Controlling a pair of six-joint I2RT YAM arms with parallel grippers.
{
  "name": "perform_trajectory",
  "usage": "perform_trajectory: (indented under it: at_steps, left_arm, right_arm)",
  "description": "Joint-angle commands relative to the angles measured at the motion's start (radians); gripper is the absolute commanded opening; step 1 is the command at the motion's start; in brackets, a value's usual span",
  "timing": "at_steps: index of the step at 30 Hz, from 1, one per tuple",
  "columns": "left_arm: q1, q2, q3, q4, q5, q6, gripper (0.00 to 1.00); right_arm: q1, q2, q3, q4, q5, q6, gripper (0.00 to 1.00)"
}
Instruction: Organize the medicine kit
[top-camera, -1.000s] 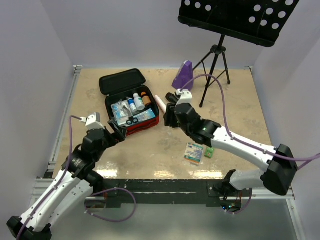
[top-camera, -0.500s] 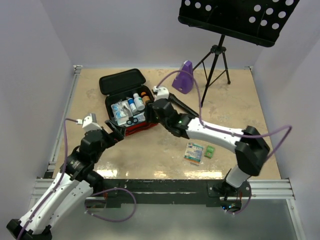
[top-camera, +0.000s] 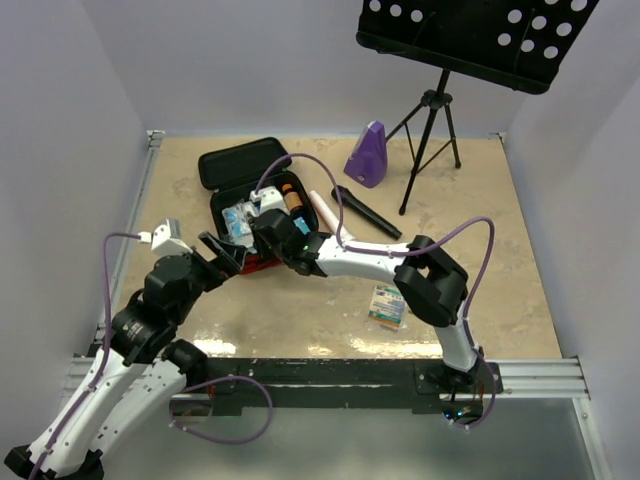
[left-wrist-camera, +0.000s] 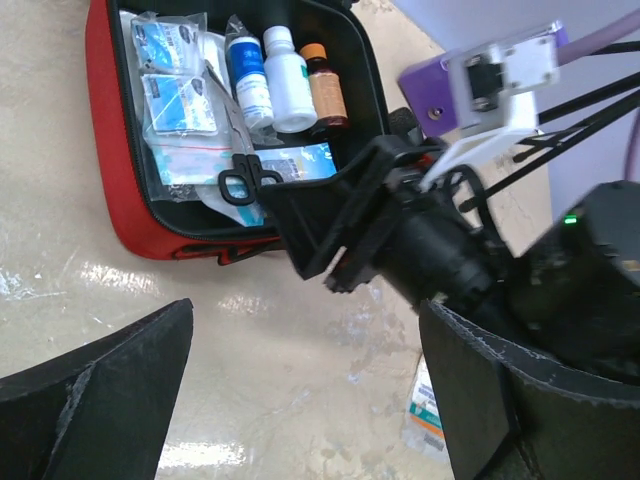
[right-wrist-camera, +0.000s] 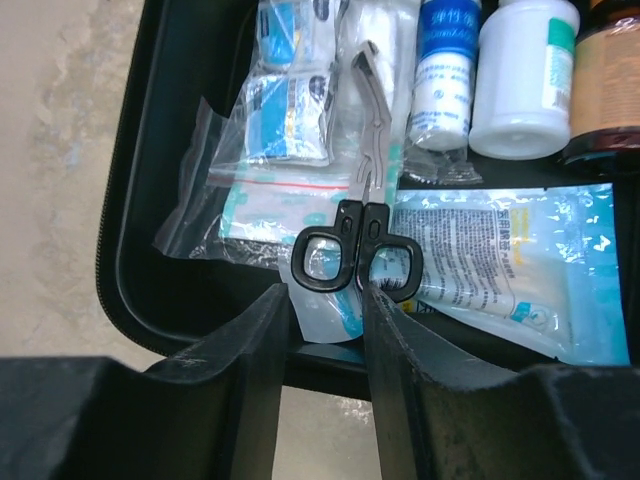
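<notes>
Your right claw (right-wrist-camera: 325, 345) hangs over the open kit (right-wrist-camera: 128, 200), its fingers (right-wrist-camera: 245, 380) pointing down into the case. The jaws stand only a narrow gap apart and grip nothing. Just beyond the fingertips lie the scissors (right-wrist-camera: 355, 255), with the black loops nearest the claw and the blades running away from it. A blue-printed pouch (right-wrist-camera: 500, 265) lies under the loops and stretches off to the claw's right in its view. Clear bags (right-wrist-camera: 285, 100) of small packs sit farther ahead on the left, and three bottles (right-wrist-camera: 525, 70) line up at the far right.

From above, you see the right claw (top-camera: 268, 222) over the near half of the kit (top-camera: 245, 165), whose lid lies back on the table beyond it. Your left claw (top-camera: 225, 255) hangs higher than the kit's near red wall; it does not touch.

The left claw (left-wrist-camera: 310, 400) has its jaws spread wide and holds nothing, with bare table (left-wrist-camera: 250, 330) between the fingers. The kit (left-wrist-camera: 110, 170) lies ahead and to its left. The right claw (left-wrist-camera: 345, 225) is straight ahead, and a packet (left-wrist-camera: 425, 415) lies by its right finger.
</notes>
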Motion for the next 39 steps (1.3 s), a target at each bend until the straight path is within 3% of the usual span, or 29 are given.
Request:
perform_trajectory:
  at_steps: [1,15,24,29,33,36,39]
  left_arm:
    - [0.001,0.035,0.049,-0.028,0.025,0.027,1.0]
    - [0.001,0.026,-0.017,-0.01,0.028,0.015,1.0]
    - [0.003,0.009,-0.042,-0.011,0.026,0.02,1.0]
    - [0.003,0.014,-0.062,0.004,0.038,0.023,1.0]
    - [0.001,0.02,-0.08,0.039,0.052,0.021,0.99]
    - [0.001,0.025,-0.099,0.075,0.067,0.02,0.99]
    - [0.001,0.039,-0.126,0.13,0.09,0.015,0.99]
  right_arm:
    - [0.011,-0.003,0.033,0.009,-0.01,-0.035,0.38]
    - [0.011,-0.141,-0.249,0.035,-0.039,-0.035,0.34]
    - [0.008,-0.372,-0.495,0.009,0.045,0.035,0.33]
    - [0.005,-0.538,-0.594,-0.095,0.088,0.096,0.34]
    - [0.005,-0.719,-0.595,-0.217,0.191,0.217,0.47]
    - [-0.012,-0.82,-0.578,-0.387,0.352,0.419,0.57]
    - [-0.087,-0.859,-0.597,-0.53,0.418,0.558,0.81]
